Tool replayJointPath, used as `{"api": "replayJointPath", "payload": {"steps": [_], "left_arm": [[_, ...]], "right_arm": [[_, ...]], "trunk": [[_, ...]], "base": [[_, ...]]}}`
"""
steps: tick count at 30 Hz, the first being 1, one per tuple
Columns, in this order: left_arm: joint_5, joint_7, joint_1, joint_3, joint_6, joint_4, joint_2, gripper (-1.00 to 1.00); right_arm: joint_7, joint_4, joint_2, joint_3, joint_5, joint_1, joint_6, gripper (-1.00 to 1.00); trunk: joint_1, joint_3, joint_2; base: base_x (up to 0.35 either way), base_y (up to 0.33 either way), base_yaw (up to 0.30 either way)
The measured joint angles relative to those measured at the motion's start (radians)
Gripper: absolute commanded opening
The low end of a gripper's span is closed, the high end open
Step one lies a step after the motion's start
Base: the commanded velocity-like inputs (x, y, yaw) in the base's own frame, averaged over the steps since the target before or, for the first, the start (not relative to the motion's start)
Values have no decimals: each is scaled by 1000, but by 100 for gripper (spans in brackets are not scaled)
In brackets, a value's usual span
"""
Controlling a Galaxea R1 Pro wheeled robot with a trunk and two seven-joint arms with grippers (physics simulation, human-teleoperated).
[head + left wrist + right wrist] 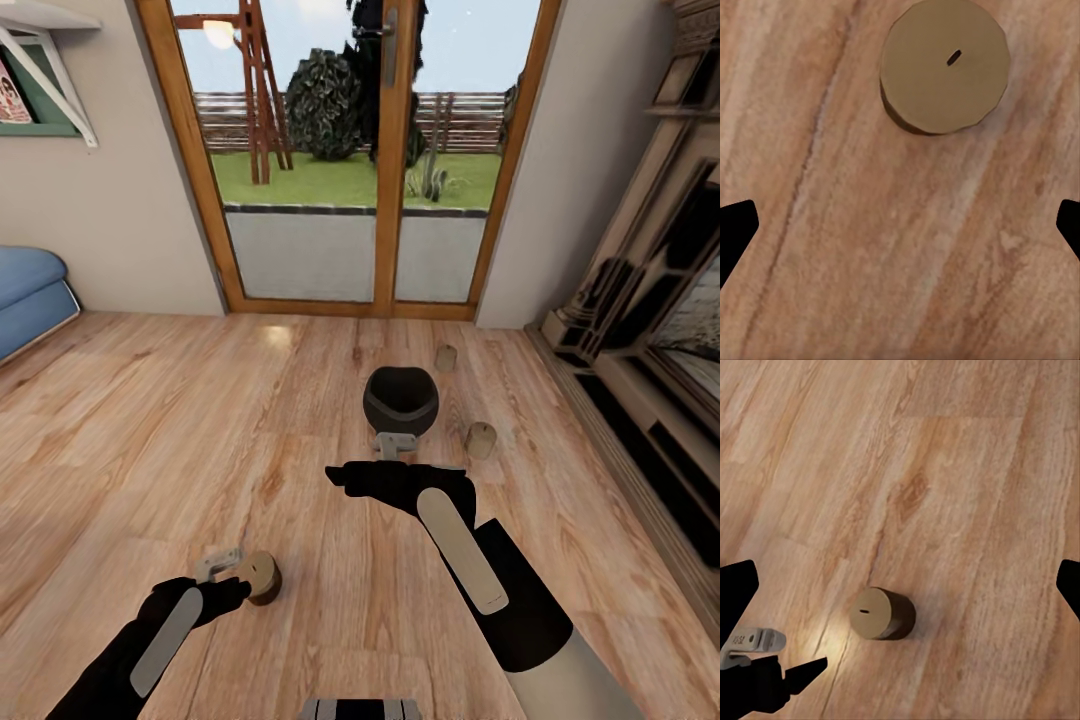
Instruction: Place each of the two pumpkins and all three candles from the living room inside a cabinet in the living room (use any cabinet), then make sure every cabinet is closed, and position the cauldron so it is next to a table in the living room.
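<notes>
Right now my left gripper [228, 562] hovers at the lower left of the head view, jaws apart, just beside one candle [261, 577] standing on the wooden floor [150, 430]. My right gripper [394, 443], mid-frame, fronts the black cauldron [400, 399]; I cannot tell its jaw state. Two more candles [481, 440] stand right of the cauldron.

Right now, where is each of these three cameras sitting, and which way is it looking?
Head view: high on the robot, looking forward and down at the floor, cauldron and glass doors; both arms show.
Left wrist view: near the left tool, looking straight down at a candle; dark fingertips at both edges.
Right wrist view: near the right tool, looking down across the floor.
Shared: all three see that candle.
</notes>
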Motion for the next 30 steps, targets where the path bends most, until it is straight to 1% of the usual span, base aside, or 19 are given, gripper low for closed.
{"api": "replayJointPath", "payload": {"steps": [9, 16, 21, 26, 30], "left_arm": [[-1, -6, 0, -2, 0, 0, -1, 100], [-14, -9, 0, -2, 0, 0, -1, 100], [-17, -11, 0, -1, 0, 0, -1, 100], [-18, -11, 0, -1, 0, 0, -1, 100], [-17, -11, 0, -2, -1, 0, -1, 100]], "right_arm": [[0, -1, 0, 0, 0, 0, 0, 100], [0, -1, 0, 0, 0, 0, 1, 100], [0, -2, 0, 0, 0, 0, 1, 100], [0, -2, 0, 0, 0, 0, 1, 100], [0, -2, 0, 0, 0, 0, 1, 100]], "trunk": [[0, 0, 0], [-1, 0, 0], [0, 0, 0], [0, 0, 0], [0, 0, 0]], "base": [[7, 0, 0], [255, 0, 0], [249, 0, 0], [51, -4, 0], [48, -144, 0]]}}
